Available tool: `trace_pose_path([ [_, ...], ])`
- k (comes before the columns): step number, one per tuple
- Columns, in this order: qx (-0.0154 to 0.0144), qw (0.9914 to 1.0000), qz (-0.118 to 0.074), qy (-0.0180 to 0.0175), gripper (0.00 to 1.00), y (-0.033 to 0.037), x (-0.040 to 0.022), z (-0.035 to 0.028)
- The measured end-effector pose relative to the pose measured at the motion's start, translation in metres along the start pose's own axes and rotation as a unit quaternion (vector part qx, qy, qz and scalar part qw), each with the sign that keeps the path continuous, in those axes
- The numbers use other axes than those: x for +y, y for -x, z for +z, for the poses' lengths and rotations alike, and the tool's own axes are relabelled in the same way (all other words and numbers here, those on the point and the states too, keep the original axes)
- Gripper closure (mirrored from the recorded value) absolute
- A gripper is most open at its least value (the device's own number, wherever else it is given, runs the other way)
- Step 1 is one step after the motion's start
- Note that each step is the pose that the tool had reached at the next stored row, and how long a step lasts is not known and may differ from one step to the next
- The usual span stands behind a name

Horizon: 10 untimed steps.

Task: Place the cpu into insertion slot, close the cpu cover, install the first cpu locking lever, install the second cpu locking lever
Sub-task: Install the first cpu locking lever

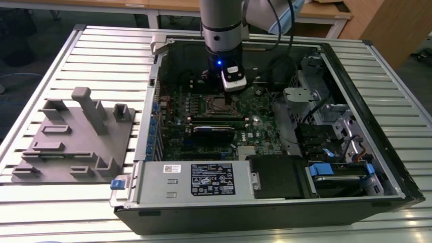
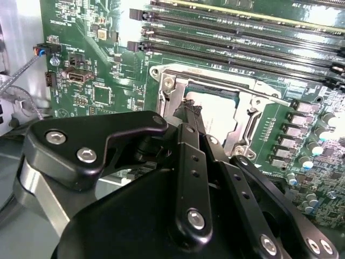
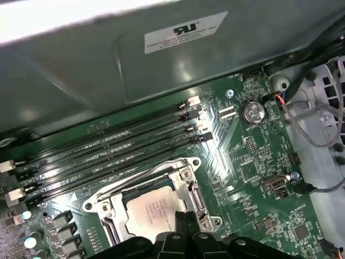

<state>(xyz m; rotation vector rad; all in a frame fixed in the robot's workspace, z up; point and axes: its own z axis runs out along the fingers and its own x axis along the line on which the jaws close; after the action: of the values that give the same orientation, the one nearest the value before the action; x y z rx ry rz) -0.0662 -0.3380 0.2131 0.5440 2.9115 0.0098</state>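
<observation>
Setting: an open computer case lies on a slatted metal table, with a grey plastic fixture on the exterior view's left; the arm reaches down into the case above the green motherboard.
Cpu: the cpu sits flat inside the insertion slot; its dull silver-tan top with faint print shows through the frame's opening in both wrist views.
Cpu cover: the cpu cover, a thin silvery frame plate with a cut-out middle, appears to lie down over the chip, its rim bordering the metal top on all visible sides.
Locking lever: a thin wire lever runs along one side of the socket in the second wrist view; whether it is latched cannot be told.
Gripper: the gripper has its black fingers drawn together to a narrow tip with nothing between them, and hangs at the edge of the socket frame, just beside the chip.
Contact: whether the tip touches the frame or hovers above it cannot be told.
Step in hand: judged from the seated chip and lowered cover, the work stands at the locking levers.
Next move calls for: a fine, steady push on thin springy wire, kept clear of the memory slots near the socket.
</observation>
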Motion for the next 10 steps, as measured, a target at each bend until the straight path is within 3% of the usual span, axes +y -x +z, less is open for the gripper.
trace_pose_path([
  [1, 0.0036, 0.99999, 0.000, -0.0013, 0.89, 0.0000, 0.0000, 0.0002],
  [2, 0.0092, 0.99995, 0.000, -0.0035, 0.89, 0.0000, 0.0000, 0.0004],
  [6, 0.0371, 0.99921, -0.001, -0.0142, 0.89, 0.0001, 0.0000, 0.0016],
  [7, 0.0420, 0.99899, -0.001, -0.0161, 0.89, 0.0001, 0.0000, 0.0018],
  [10, 0.0430, 0.99894, -0.001, -0.0166, 0.89, 0.0001, 0.0000, 0.0017],
])
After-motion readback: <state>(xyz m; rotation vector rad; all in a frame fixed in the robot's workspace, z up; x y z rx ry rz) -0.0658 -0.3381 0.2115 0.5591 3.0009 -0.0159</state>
